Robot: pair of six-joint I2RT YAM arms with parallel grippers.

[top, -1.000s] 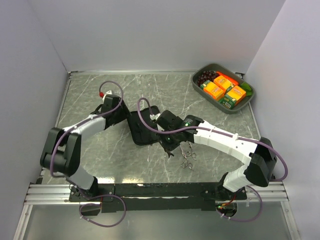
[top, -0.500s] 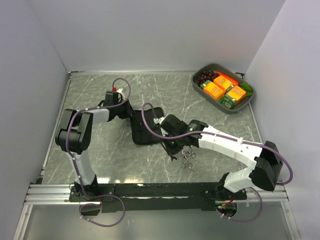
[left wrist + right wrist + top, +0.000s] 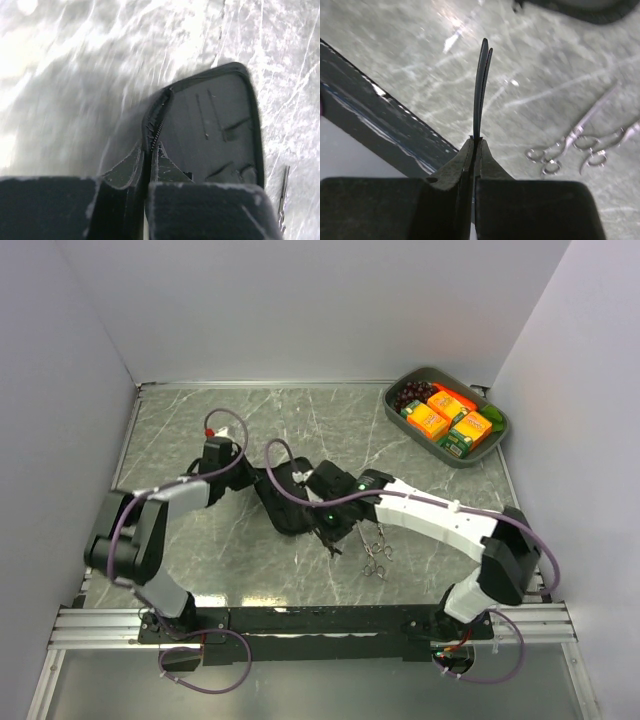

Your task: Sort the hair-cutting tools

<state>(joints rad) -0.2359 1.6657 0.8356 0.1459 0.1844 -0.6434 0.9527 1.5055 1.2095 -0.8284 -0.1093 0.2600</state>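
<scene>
Left gripper [image 3: 147, 160], spread wide a second ago, is now clamping the zip case [image 3: 215, 125] at its zipper edge. Right gripper [image 3: 476, 145] is pinching a black hair clip [image 3: 481, 85] beside the case. Two scissors [image 3: 377, 558] are lying on the table [image 3: 200, 540], near that gripper.

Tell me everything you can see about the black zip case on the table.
The black zip case is flat, rectangular with rounded corners, and looks like fabric or faux leather. Zipper teeth run along its rim, and the face showing carries thin sewn straps. It lies on the grey marbled table near its middle, and the left gripper is shut on its zippered edge.
</scene>
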